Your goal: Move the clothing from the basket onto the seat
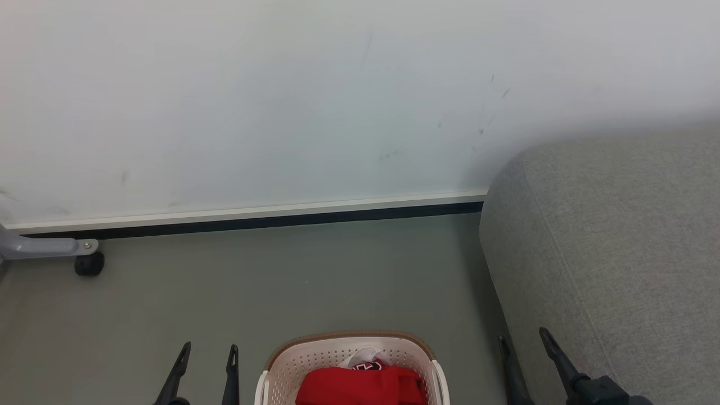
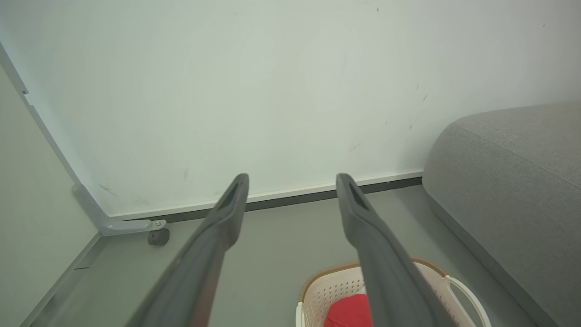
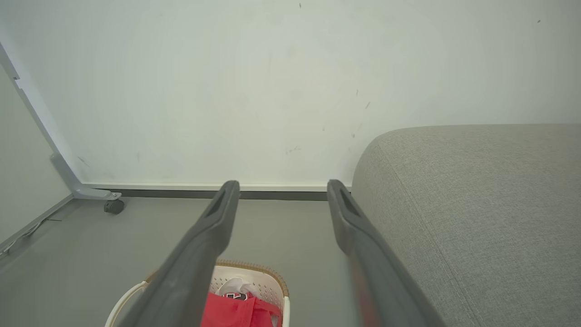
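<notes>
The cream basket [image 1: 315, 360] with a brown rim stands on the floor at the bottom centre of the head view. Red clothing [image 1: 360, 385] with a white piece and a black-and-white patch lies inside it. The grey seat [image 1: 613, 253] fills the right side. My left gripper [image 1: 208, 349] is open, left of the basket, nothing between its fingers. Open as well, my right gripper [image 1: 523, 336] is at the seat's left edge. The left wrist view shows the basket [image 2: 336, 290] and clothing [image 2: 347, 313] under the right finger; the right wrist view shows the basket [image 3: 268, 281], clothing [image 3: 236, 313] and seat [image 3: 476, 209].
A pale wall [image 1: 281, 101] with a white and dark baseboard [image 1: 253, 218] runs behind. A grey metal leg with a black caster [image 1: 89, 263] stands at the far left. Grey floor [image 1: 281, 275] lies between basket and wall.
</notes>
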Robot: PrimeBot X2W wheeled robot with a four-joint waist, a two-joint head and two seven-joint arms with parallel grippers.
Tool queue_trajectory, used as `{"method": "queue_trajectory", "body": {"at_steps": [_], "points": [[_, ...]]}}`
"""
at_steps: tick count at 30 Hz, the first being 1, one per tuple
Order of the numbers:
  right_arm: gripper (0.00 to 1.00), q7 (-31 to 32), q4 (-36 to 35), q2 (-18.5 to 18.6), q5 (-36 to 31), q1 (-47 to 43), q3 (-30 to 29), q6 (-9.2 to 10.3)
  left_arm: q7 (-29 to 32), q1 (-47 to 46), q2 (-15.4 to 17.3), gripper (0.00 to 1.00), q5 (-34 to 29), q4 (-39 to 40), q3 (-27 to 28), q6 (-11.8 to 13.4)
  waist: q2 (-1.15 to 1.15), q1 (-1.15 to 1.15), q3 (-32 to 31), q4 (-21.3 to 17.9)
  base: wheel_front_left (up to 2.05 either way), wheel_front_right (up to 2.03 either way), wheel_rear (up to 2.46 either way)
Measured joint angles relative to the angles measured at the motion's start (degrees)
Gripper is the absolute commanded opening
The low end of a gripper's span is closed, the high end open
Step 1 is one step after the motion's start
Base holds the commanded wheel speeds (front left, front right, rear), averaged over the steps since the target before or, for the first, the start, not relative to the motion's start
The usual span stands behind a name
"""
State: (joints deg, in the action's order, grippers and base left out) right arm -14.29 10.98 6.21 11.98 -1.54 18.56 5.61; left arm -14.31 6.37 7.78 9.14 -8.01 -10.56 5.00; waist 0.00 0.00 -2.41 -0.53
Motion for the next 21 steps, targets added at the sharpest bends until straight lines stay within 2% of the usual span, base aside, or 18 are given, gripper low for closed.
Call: {"method": "queue_trajectory", "body": {"at_steps": [5, 13, 21], "points": [[1.0, 0.0, 0.01, -0.07, 0.0, -0.01, -0.18, 0.0, 0.0, 0.0, -0.03, 1.0, -0.01, -0.16, 0.11, -0.05, 0.0, 0.0, 0.27, -0.03, 0.0, 0.0, 0.0], [1.0, 0.0, -0.85, -0.14, -0.51, -0.14, -0.88, 0.0, 0.0, -0.85, 0.18, 1.0, -0.96, -0.89, -1.26, -1.6, 0.0, 0.0, 2.07, -0.06, 0.0, 0.0, 0.0], [1.0, 0.0, -3.32, 0.41, -1.03, 1.32, -2.21, 0.0, 0.0, -5.55, 0.25, 1.0, -2.58, -2.5, -3.22, -3.09, 0.0, 0.0, 5.98, -0.52, 0.0, 0.0, 0.0]]}}
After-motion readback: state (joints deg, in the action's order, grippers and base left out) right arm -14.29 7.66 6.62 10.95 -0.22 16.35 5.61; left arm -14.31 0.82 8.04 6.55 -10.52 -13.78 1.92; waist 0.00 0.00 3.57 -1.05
